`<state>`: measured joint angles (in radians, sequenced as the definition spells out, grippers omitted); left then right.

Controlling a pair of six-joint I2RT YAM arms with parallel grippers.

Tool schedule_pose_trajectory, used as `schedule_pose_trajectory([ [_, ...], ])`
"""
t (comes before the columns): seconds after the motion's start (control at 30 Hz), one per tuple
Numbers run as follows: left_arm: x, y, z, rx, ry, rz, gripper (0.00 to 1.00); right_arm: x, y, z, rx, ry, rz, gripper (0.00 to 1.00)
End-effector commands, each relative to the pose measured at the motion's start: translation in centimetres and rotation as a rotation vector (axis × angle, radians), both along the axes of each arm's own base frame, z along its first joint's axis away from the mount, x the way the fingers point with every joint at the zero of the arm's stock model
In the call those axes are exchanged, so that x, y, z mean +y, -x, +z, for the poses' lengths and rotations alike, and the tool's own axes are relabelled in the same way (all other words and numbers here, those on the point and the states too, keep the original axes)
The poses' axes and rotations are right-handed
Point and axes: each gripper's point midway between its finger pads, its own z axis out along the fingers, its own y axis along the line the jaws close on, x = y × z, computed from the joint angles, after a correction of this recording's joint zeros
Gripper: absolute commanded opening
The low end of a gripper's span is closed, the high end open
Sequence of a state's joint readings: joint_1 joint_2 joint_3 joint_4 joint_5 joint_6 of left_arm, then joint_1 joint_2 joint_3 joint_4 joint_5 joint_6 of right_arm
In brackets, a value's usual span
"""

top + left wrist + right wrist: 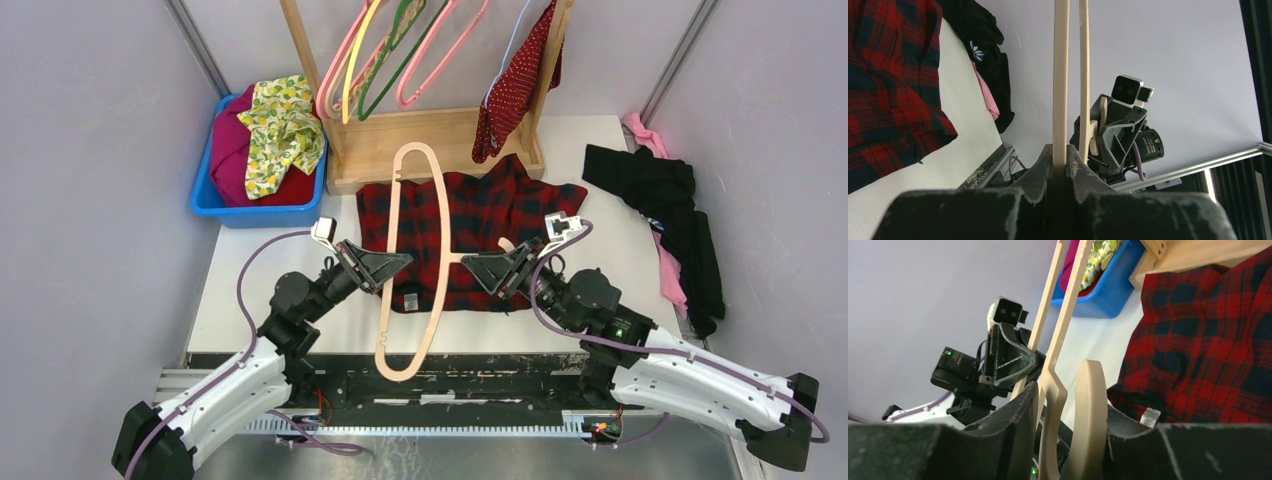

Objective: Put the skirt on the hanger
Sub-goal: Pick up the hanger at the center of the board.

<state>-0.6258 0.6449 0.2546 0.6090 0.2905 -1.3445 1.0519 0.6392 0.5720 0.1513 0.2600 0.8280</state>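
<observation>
Arm shells: white casings on left arm [225, 390] and right arm [690, 375], black joints and end caps.
Cables: lilac, looping from wrist to base on both.
Fingers: matte black, triangular, scuffed pale at edges [1040, 172].
Wrist cameras: small white blocks, dark lenses [323, 230].
Lights: green dot on right arm's joint housing.

Matt cloth skirt [515, 80], smooth wooden hanger [412, 262]
</observation>
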Motion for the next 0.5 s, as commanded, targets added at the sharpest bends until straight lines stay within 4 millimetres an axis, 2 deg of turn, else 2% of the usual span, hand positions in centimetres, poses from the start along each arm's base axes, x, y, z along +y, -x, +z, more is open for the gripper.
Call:
schedule_pose_trajectory([
  [0.0,-0.1,0.6,1.7,-0.033,0.053,-0.032,0.04,0.9,0.3,1.6,-0.036,-0.031,0.039,0.37],
  [0.07,-0.2,0.6,1.5,-0.031,0.050,-0.033,0.04,1.1,0.3,1.6,-0.035,-0.031,0.044,0.30],
  [0.13,-0.3,0.7,1.6,-0.036,0.047,-0.039,0.05,1.0,0.3,1.6,-0.033,-0.033,0.042,0.19],
  [0.17,-0.3,0.8,1.6,-0.040,0.043,-0.042,0.10,0.9,0.2,1.5,-0.031,-0.030,0.035,0.12],
  [0.23,-0.3,0.8,1.5,-0.049,0.025,-0.041,0.29,0.4,0.3,1.7,-0.031,-0.028,0.024,0.03],
  [0.27,-0.3,0.8,1.4,-0.049,0.007,-0.039,0.37,0.1,0.4,1.6,-0.029,-0.021,0.019,0.02],
  [0.37,-0.5,0.6,0.8,-0.048,-0.077,-0.035,0.68,-1.0,0.9,1.2,0.001,0.016,0.014,0.01],
  [0.47,-0.6,0.4,0.2,-0.045,-0.183,-0.028,0.80,-2.1,1.9,0.6,0.037,0.041,0.031,0.01],
])
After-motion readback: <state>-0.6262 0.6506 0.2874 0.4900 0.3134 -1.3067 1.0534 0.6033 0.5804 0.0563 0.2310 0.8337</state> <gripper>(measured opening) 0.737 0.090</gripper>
